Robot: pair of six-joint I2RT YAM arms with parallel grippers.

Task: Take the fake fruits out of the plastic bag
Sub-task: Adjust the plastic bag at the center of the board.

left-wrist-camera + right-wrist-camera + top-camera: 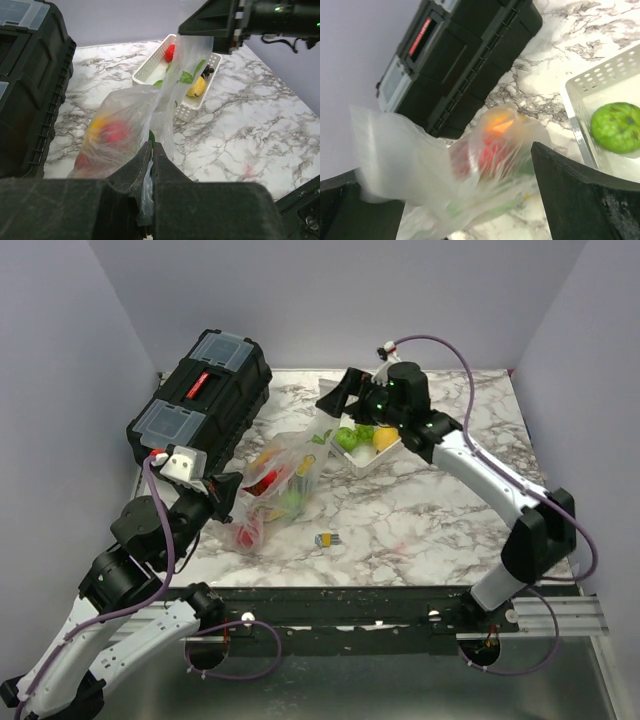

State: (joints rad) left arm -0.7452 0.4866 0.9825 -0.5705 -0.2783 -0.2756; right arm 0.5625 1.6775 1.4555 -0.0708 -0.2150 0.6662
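The clear plastic bag lies stretched between my two grippers, with red, orange and green fake fruits inside. My left gripper is shut on the bag's near end; the wrist view shows film pinched between the closed jaws, with the fruits just ahead. My right gripper hovers over the bag's far end. Its jaws stand wide apart with the blurred bag and fruits between them. The film laps against its left finger.
A white slotted basket behind the bag holds a green fruit, a yellow one and a red strawberry. A black toolbox fills the back left. A small yellow-grey item lies near the front edge.
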